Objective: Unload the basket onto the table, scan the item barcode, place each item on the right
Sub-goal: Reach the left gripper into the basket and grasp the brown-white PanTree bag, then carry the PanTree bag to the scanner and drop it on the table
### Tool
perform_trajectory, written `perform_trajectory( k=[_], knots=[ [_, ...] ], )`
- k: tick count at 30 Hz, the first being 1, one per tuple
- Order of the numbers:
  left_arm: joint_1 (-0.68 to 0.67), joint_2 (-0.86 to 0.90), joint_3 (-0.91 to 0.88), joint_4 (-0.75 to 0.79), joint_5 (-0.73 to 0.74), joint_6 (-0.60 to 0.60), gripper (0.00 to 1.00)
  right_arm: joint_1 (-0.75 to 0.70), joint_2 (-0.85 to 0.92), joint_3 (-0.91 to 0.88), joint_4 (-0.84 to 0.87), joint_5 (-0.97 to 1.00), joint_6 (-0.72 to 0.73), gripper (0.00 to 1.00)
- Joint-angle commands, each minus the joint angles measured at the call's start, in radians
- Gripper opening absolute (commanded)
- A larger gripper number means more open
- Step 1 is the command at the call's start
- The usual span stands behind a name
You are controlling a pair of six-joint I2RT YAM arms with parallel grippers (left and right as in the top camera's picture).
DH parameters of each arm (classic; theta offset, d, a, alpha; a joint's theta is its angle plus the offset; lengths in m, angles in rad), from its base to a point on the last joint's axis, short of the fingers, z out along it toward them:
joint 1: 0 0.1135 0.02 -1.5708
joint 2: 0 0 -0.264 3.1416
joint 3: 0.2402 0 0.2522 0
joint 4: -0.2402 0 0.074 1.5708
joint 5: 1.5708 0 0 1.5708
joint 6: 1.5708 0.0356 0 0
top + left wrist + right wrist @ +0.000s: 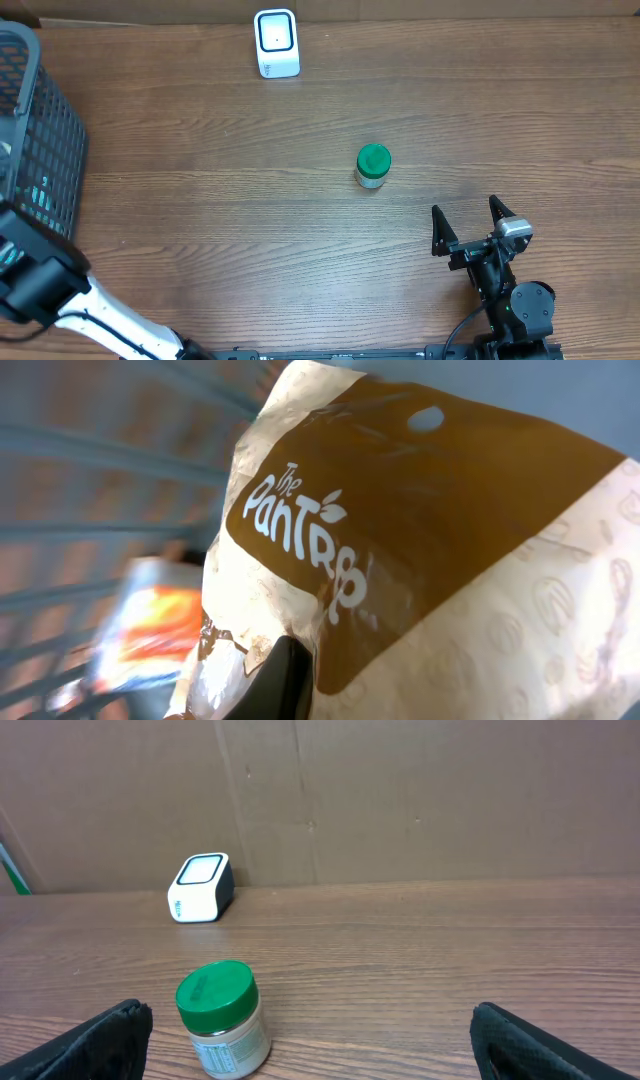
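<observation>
1. Bag (430,550), brown and cream, printed "The Pantry", fills the left wrist view, being lifted from the basket (45,150) at the counter's (200,220) left edge.
2. Left gripper (285,678) is rising from the basket, closed to a narrow pinch on the bag's crinkled lower edge. Only one dark finger (290,665) shows, pressed against the film, and the bag sits directly against it and just ahead.
3. Overhead, the left gripper and bag are out of frame, so the grasp is hidden from that view.
4. Orange and white package (150,625) lies behind the bag in the basket. It is blurred and I can't read it.
5. Scanner (277,43), white, stands at the far edge of the counter, well apart from the basket and both grippers.
6. Jar (373,166) with a green lid stands upright mid-counter, between the scanner and the right gripper (466,210).
7. Right gripper is spread wide and holds nothing. It sits near the counter's front right, with the jar ahead of it, nearer its left finger and not touching.
</observation>
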Motion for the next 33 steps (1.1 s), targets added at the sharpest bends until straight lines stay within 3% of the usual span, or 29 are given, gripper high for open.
perform_trajectory(
  k=[1, 11, 16, 19, 26, 33],
  knots=[
    [0.002, -0.207, 0.058, 0.019, 0.002, -0.112, 0.04, 0.002, -0.012, -0.011, 0.003, -0.005, 0.006, 1.0],
    [-0.102, -0.562, 0.058, 0.027, 0.087, -0.217, 0.04, 0.002, -0.012, -0.011, 0.003, -0.005, 0.006, 1.0],
    [-0.278, -0.716, 0.058, -0.049, 0.149, -0.246, 0.04, 0.002, -0.012, -0.011, 0.003, -0.005, 0.006, 1.0],
    [-0.42, -0.766, 0.058, -0.133, 0.161, -0.323, 0.04, 0.002, -0.012, -0.011, 0.003, -0.005, 0.006, 1.0],
    [-0.766, -0.729, 0.009, -0.295, 0.169, -0.388, 0.04, 0.002, -0.012, -0.011, 0.003, -0.005, 0.006, 1.0],
    [-0.943, -0.58, -0.134, -0.313, 0.17, -0.545, 0.04, 0.002, -0.012, -0.011, 0.003, -0.005, 0.006, 1.0]
  ],
)
